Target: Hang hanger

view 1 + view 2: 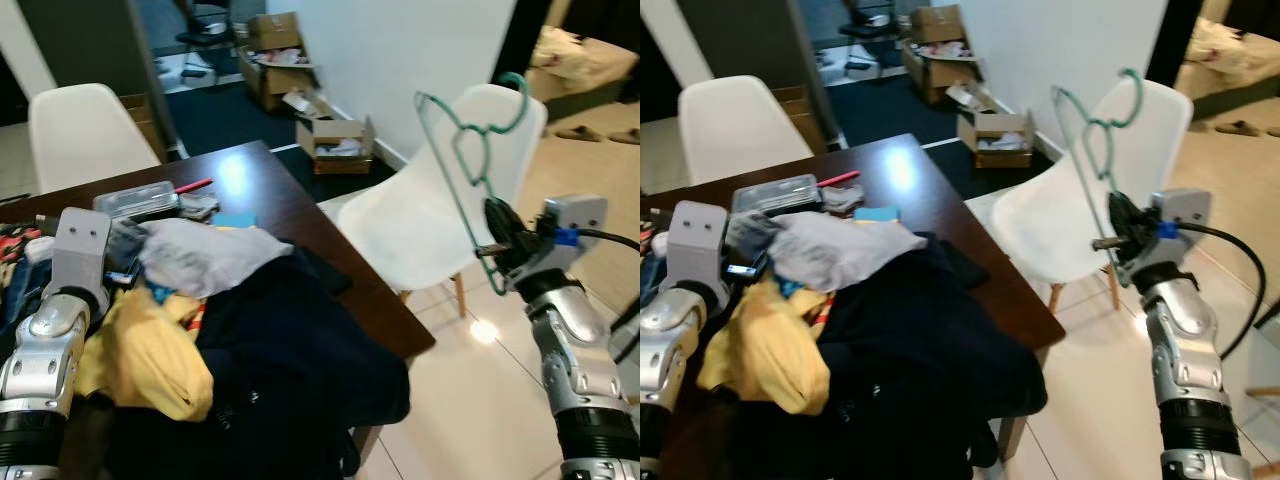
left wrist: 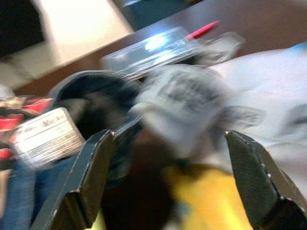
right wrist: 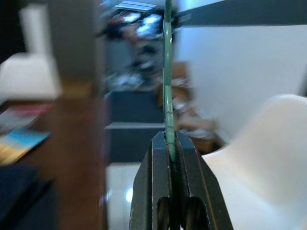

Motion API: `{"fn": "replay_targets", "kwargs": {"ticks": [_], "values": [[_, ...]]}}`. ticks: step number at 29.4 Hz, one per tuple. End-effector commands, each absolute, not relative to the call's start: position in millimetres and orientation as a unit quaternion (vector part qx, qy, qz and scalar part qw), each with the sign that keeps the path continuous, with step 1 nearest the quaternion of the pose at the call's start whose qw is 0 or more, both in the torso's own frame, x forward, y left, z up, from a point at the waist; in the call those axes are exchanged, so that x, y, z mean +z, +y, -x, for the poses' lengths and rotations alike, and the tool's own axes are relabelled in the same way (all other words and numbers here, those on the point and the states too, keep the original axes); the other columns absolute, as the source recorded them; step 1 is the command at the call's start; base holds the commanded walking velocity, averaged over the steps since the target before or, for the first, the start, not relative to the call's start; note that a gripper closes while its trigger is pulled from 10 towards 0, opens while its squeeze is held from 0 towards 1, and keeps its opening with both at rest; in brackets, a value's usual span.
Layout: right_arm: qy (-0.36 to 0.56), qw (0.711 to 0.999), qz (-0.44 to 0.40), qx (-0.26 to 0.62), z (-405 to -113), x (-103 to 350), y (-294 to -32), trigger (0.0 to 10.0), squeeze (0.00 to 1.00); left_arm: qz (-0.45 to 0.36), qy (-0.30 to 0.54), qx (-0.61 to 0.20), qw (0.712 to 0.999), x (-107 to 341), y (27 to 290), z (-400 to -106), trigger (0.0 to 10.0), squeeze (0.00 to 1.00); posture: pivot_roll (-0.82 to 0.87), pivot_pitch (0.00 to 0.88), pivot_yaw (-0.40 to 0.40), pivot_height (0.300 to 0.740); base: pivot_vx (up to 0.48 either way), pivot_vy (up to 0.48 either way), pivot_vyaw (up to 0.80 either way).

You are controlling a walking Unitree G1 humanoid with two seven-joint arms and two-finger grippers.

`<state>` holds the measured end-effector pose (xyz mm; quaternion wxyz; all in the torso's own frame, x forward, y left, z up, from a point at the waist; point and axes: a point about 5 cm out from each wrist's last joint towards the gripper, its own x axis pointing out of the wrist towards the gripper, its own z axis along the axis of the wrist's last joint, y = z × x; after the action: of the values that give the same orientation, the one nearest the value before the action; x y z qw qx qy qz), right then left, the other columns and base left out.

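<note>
The right hand [image 3: 169, 143] was pressed together on the thin rod of a green wire hanger [image 1: 462, 150], held up in the air off the corner of the dark wooden counter [image 1: 300, 215], its hook at the top and seen against the back of a white chair [image 1: 430, 215]. The right wrist view showed what the head views could not: both black fingers [image 3: 149, 187] closed flat on either side of the wire, which ran straight up from between them. The left hand [image 2: 168, 187] was spread wide over the heap of clothes on the counter, and its wrist view, blurred, showed a grey cloth [image 2: 192, 100], a clear plastic box [image 2: 153, 48] and a red pen [image 2: 204, 29] beyond its fingertips. The head views showed a yellow garment [image 1: 150, 360] and a black garment [image 1: 290, 380] spilling to the counter's near edge. Open tiled floor [image 1: 470, 400] lay between the counter's corner and the right arm, and cardboard boxes [image 1: 335, 140] stood along the wall behind the chair.
</note>
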<state>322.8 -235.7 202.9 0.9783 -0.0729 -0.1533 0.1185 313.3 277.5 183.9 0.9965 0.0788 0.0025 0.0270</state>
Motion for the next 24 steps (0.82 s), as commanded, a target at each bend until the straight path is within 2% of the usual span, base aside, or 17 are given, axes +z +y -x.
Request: {"fn": "replay_targets", "kwargs": {"ticks": [1, 3, 5, 11, 15, 16, 17, 24], "values": [[-0.131, 0.977, 0.086, 0.148, -322.0, 195.2, -225.4, 10.0, 0.0, -0.05, -0.019, -0.024, 0.998, 191.2, 263.5, -315.0, 10.0, 0.0, -0.02, 0.099, -0.002, 0.74, 0.0, 0.0, 0.0], [-0.091, 0.972, 0.119, 0.179, -323.7, 184.1, -211.1, 10.0, 0.0, 0.012, -0.059, -0.143, 0.988, 209.7, 238.5, -309.8, 10.0, 0.0, -0.02, 0.098, 0.0, 0.74, 0.0, 0.0, 0.0], [-0.059, 0.976, 0.127, 0.168, -330.9, 174.0, -206.7, 10.0, 0.0, 0.009, -0.051, -0.24, 0.969, 216.5, 223.0, -299.7, 10.0, 0.0, -0.02, 0.093, 0.0, 0.74, 0.0, 0.0, 0.0], [-0.033, 0.978, 0.123, 0.166, -336.5, 170.0, -200.3, 10.0, 0.0, -0.032, -0.038, -0.289, 0.956, 217.4, 219.2, -291.1, 10.0, 0.0, -0.01, 0.093, -0.002, 0.74, 0.0, 0.0, 0.0], [-0.003, 0.974, 0.126, 0.187, -344.6, 163.2, -188.8, 10.0, 0.0, -0.022, -0.061, -0.23, 0.971, 227.0, 234.2, -295.0, 10.0, 0.0, 0.03, 0.097, -0.02, 0.74, 0.0, 0.0, 0.0], [0.006, 0.972, 0.123, 0.2, -348.5, 160.4, -182.4, 10.0, 0.0, -0.017, -0.078, -0.188, 0.979, 232.0, 241.4, -297.4, 10.0, 0.25, 0.04, 0.098, -0.027, 0.74, 0.0, 0.0, 0.0], [0.016, 0.969, 0.116, 0.217, -351.7, 157.0, -174.4, 10.0, 0.0, -0.007, -0.102, -0.147, 0.984, 238.1, 247.6, -297.9, 10.0, 1.0, 0.06, 0.101, -0.041, 0.74, 0.0, 0.0, 0.0], [0.026, 0.96, 0.097, 0.263, -355.2, 150.8, -152.9, 10.0, 0.0, -0.045, -0.142, -0.055, 0.987, 249.4, 248.0, -292.5, 10.0, 1.0, 0.09, 0.102, -0.066, 0.74, 0.0, 0.0, 0.0]]}}
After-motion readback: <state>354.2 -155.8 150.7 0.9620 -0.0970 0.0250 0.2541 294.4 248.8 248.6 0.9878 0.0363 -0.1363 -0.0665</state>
